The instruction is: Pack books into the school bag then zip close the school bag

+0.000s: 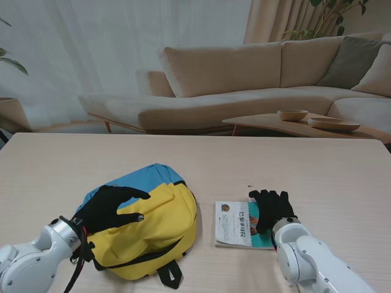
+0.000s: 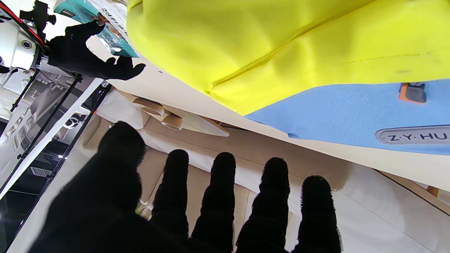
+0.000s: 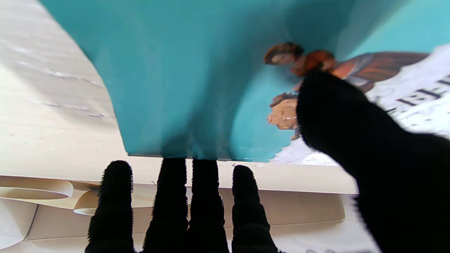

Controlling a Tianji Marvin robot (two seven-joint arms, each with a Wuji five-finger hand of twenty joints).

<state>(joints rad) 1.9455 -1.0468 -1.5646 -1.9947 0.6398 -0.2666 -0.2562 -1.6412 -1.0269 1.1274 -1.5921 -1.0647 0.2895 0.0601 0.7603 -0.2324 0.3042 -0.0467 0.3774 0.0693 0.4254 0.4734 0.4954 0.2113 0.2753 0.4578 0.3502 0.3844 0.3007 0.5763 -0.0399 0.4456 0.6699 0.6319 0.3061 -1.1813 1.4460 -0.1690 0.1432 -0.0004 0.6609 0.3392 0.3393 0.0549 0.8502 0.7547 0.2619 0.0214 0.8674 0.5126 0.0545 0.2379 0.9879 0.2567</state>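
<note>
Now left hand (image 1: 109,209) hovers fingers spread wide over yellow-blue school bag (image 1: 153,223), right hand (image 1: 270,210) fingers splayed flat over book (image 1: 235,224), thumb on cover.

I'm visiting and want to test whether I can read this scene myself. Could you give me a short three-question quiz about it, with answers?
1. True or false: the book is already inside the bag.
2. Which hand hovers above the bag? A) left hand B) right hand C) neither
3. Fill in: the bag is yellow and ____.

Key
1. False. The book lies flat on the table, to the right of the bag, with the right hand over its right part.
2. A. The left hand hovers with fingers spread above the bag.
3. Blue.
</note>
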